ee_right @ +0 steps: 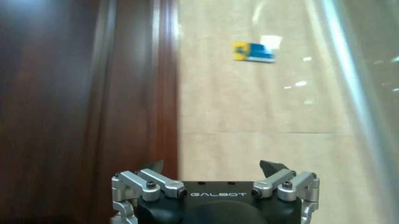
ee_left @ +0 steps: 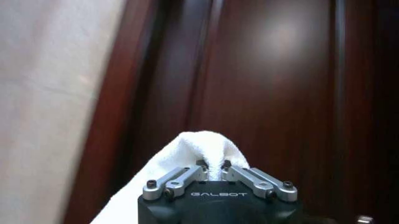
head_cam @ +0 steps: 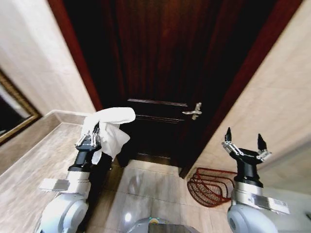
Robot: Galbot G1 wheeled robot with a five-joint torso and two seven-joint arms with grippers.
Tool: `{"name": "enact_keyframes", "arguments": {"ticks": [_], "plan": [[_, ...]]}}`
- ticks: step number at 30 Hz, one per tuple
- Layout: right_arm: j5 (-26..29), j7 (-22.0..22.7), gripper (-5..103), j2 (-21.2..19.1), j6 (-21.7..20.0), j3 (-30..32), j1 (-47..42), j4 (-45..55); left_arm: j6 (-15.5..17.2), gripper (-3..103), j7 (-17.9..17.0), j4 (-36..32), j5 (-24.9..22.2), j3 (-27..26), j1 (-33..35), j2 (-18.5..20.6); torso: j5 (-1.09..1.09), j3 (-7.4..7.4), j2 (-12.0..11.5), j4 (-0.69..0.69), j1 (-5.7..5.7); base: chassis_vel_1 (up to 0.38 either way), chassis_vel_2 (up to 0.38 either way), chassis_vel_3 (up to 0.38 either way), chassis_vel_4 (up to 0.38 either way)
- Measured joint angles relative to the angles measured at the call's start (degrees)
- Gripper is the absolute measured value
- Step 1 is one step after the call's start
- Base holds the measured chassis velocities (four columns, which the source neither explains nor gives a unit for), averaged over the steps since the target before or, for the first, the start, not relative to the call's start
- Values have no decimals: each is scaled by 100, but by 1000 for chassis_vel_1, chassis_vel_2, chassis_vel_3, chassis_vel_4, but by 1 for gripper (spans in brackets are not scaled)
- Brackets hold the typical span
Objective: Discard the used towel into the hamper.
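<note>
Head view: white crumpled towel point(head_cam: 111, 127) in left gripper's point(head_cam: 89, 139) closed jaws; right gripper point(head_cam: 244, 141) wide, empty; reddish wire hamper point(head_cam: 210, 186) upright.

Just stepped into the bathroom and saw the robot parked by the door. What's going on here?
The robot faces a dark wooden door, holding a white towel raised in its left gripper, whose fingers are shut on the cloth. The right gripper is up at its own side, open and holding nothing. The hamper, a reddish wire basket, stands on the tiled floor by the wall, low on the robot's right. The towel is not yet in it.
</note>
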Motion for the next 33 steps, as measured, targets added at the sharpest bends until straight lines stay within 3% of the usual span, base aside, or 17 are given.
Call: {"name": "enact_keyframes", "arguments": {"ticks": [7,19,26,33], "plan": [[-126,11,100,122,50,-47,-90,28,208,4,390,125,-708,143,-33,217,1,0,0,0,0,-121,-125,-126,-125],[-27,-197,100,88,106,-87,-174,44,238,4,726,332,-840,376,-105,429,1,0,-1,0,0,-126,-127,-124,-127],[383,-525,100,-7,-200,-23,-306,0,302,4,788,546,-903,552,-214,563,2,0,-1,0,1,-129,-131,-119,-125],[402,-579,100,-4,-325,73,-397,-42,355,4,801,780,-962,855,-298,732,2,1,-2,0,1,-122,-119,-127,-134]]}}
